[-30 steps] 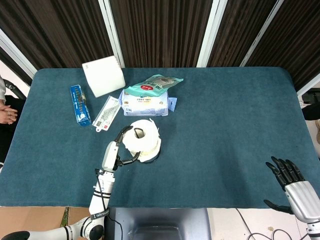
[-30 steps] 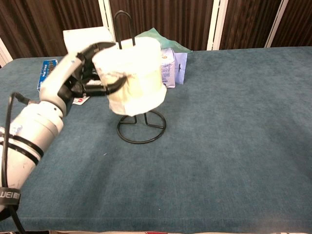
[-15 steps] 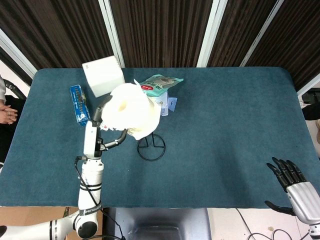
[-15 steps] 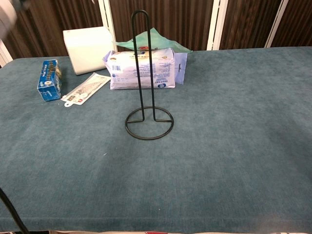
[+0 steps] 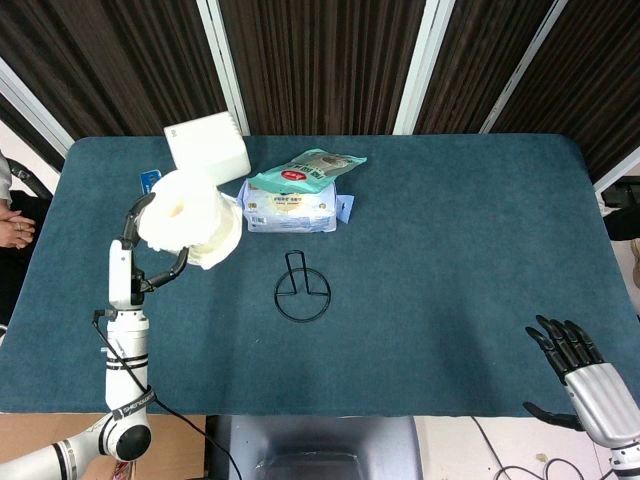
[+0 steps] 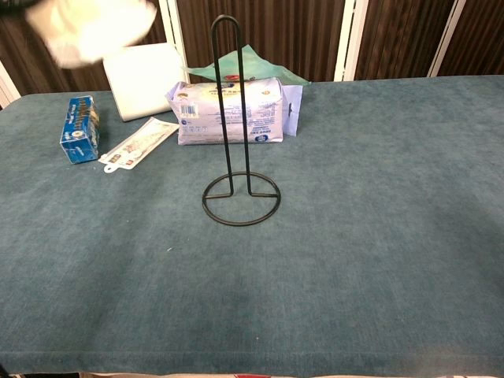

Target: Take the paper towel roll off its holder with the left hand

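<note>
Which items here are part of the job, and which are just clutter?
Job:
- roll, lifted clear of the holder, held by the left hand
- holder, bare, upright on the table

Clutter:
- white box
- blue box
- flat packet
- tissue pack
- green pouch
- right hand, idle, fingers spread

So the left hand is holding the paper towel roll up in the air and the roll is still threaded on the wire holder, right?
Not quite. The left hand does hold the paper towel roll in the air, but the roll is clear of the wire holder, off to its left. The chest view shows the holder standing bare on the table.
</note>
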Controlling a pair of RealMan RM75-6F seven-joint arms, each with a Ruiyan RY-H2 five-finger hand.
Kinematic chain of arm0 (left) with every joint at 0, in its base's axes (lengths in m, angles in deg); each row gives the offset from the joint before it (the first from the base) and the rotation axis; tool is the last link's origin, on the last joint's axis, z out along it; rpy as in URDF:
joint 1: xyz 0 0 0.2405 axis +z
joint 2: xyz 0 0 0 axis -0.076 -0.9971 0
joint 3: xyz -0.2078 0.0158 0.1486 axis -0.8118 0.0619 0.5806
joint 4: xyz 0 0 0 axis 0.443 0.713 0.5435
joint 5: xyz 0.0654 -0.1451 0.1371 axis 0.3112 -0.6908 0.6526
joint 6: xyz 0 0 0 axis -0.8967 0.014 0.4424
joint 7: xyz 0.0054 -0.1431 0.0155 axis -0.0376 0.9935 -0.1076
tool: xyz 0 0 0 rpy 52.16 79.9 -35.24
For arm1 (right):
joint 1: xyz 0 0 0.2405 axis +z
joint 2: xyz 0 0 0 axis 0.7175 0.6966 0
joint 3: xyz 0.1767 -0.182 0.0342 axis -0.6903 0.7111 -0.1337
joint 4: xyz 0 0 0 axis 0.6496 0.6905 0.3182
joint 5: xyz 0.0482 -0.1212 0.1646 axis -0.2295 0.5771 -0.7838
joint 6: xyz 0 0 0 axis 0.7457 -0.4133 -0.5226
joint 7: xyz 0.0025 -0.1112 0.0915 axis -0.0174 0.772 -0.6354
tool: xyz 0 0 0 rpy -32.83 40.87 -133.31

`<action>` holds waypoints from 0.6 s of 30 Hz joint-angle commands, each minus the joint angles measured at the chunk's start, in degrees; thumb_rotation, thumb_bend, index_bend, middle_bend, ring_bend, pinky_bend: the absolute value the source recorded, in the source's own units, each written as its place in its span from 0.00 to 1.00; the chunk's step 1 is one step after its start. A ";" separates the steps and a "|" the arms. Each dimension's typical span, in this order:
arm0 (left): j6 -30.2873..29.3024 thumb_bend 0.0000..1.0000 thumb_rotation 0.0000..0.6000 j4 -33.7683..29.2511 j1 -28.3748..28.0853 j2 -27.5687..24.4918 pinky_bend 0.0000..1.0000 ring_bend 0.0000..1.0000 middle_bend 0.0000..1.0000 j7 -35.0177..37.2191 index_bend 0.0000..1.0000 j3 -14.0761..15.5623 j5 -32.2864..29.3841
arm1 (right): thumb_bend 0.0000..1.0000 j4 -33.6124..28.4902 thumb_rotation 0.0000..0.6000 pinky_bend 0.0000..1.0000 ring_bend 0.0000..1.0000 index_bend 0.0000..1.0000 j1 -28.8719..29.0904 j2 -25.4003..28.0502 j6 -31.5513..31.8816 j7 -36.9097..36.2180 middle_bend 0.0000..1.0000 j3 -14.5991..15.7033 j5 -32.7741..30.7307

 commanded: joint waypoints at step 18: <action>1.21 0.41 1.00 36.41 2.48 15.54 0.02 0.08 0.19 15.37 0.12 17.93 8.33 | 0.06 -0.24 1.00 0.00 0.00 0.00 -0.12 -0.24 -0.22 1.23 0.00 0.32 0.17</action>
